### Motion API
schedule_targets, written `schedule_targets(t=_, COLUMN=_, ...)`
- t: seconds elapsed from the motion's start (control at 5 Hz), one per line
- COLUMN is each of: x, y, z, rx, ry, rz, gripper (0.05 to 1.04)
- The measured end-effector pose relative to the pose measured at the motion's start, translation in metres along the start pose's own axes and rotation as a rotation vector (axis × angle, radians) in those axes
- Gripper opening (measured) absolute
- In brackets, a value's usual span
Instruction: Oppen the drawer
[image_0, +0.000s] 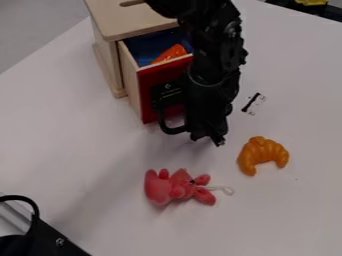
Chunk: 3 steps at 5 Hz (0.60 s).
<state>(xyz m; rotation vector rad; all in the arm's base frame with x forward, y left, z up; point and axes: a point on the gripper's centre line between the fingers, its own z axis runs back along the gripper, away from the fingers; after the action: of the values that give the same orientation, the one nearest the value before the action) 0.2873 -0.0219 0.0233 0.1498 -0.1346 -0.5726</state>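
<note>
Drawer (148, 90) partly out of wooden cabinet (127, 22), red front's right side hidden by arm. Gripper (206, 137) just in front of cabinet; can't tell if spread or pinched, handle contact unclear. Cabinet top cut off by view edge. Orange item (175, 52) inside drawer, partly hidden. Pink plush toy (178, 186), toy croissant (259, 152) out front of cabinet.

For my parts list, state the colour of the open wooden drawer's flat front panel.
The flat front panel is red, seen best in the camera view.

The red-fronted, pale wooden drawer (148, 102) stands partly open in its cabinet (105, 62).
</note>
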Motion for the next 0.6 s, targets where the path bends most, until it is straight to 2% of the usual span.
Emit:
schedule_targets(t=0.2, x=-0.0019, y=-0.0037, z=-0.0016, rx=-0.004, ry=0.004, rz=-0.017, gripper=0.161)
schedule_targets(t=0.4, x=0.0004, y=-0.0014, z=0.0062, rx=0.014, ry=-0.02, rz=-0.023, gripper=0.377)
schedule_targets(t=0.6, x=0.0004, y=-0.0016, z=0.0083, rx=0.012, ry=-0.022, rz=-0.025, gripper=0.696)
